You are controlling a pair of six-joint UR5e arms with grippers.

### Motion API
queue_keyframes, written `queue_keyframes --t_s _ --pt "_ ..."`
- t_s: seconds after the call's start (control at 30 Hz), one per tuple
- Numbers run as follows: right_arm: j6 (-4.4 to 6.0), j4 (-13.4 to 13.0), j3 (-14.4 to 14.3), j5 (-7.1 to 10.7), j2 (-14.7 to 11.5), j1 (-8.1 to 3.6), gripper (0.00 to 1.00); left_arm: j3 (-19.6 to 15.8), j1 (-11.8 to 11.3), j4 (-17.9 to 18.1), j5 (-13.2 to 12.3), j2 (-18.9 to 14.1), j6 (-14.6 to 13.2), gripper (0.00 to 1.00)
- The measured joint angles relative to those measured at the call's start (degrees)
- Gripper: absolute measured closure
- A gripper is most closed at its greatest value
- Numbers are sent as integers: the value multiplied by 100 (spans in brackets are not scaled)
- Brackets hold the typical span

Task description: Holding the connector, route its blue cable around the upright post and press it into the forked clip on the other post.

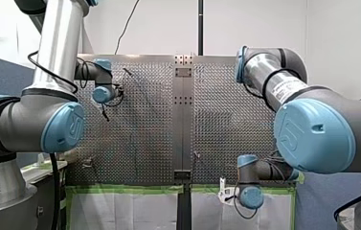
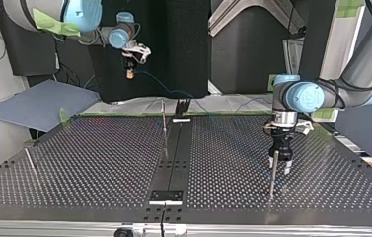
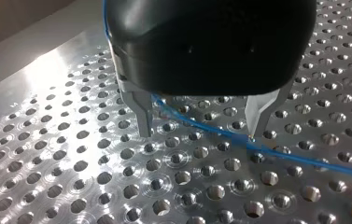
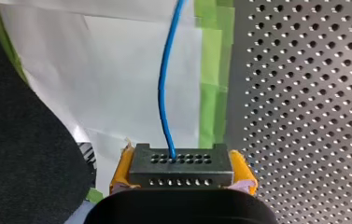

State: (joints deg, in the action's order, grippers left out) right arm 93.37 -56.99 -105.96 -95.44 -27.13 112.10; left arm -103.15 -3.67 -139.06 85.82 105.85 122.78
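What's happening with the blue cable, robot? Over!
Right gripper shut on connector, held off the table. Left gripper open over blue cable. Upright post close beside it.

I see my left claw (image 3: 201,123) hanging low over the desk (image 3: 71,154), pointing straight down with its metal fingers (image 3: 142,114) spread apart, while my right claw (image 4: 183,175) is held high beyond the desk's edge, yellow pads (image 4: 121,170) clamped on the connector (image 4: 181,161).

near post (image 2: 272,173) stands tight beside my left pincer (image 2: 282,169), blue cable (image 3: 276,151) strung between its fingers. far post (image 2: 164,121) and forked clip (image 2: 182,105) crowd far centre; table (image 2: 90,158) between posts open.
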Motion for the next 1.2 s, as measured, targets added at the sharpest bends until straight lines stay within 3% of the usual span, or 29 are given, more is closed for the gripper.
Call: queue_keyframes --t_s 0.2,0.43,0.57,0.8,1.2 --pt "-41 -290 37 71 291 1 100 -1 1 -14 4 0 0 1" --pt "-311 -420 224 -35 616 -14 100 -1 7 -25 9 0 0 1" --pt "-377 -381 329 -29 658 -24 100 -1 8 -25 9 0 0 1" --pt "-426 -258 450 58 586 -38 100 -1 8 -26 9 0 0 1" --pt "-449 169 450 103 76 36 100 -1 0 -27 14 0 0 1"
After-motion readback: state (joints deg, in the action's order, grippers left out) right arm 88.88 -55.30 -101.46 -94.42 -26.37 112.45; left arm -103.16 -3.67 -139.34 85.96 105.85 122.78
